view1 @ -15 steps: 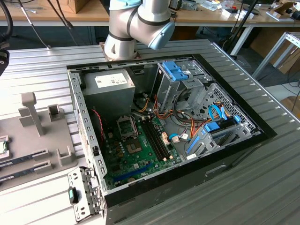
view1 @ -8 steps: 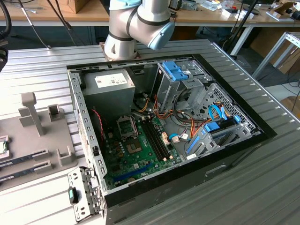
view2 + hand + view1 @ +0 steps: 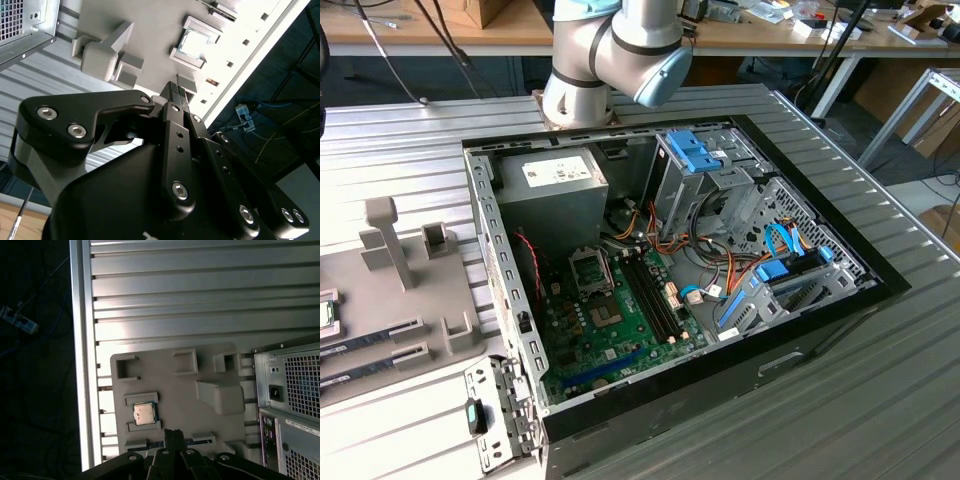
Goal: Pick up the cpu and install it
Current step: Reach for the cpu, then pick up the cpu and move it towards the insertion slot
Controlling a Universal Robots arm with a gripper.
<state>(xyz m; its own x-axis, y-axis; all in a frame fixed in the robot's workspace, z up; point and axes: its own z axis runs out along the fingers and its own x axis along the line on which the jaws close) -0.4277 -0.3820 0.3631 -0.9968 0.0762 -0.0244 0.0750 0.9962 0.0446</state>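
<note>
- In both wrist views, the small square cpu with a silvery top and green rim (image 3: pixel 144 413) lies in a square recess of the flat grey plastic holder plate (image 3: pixel 170 385), which rests on the ribbed metal table (image 3: pixel 200 290).
- The black gripper (image 3: pixel 172 436) hangs over the plate near the cpu, its fingers pressed together and holding nothing.
- In the centre of the exterior view is the open computer case (image 3: pixel 480 220), with a green motherboard (image 3: pixel 610 340) and a silvery square socket frame (image 3: pixel 590 270). The grey arm (image 3: pixel 610 50) is at top centre.

Site: robotics workshop.
You work at a ribbed metal table (image 3: pixel 880 420) holding an open computer case (image 3: pixel 740 375); cluttered wooden benches (image 3: pixel 380 35) stand far behind.
</note>
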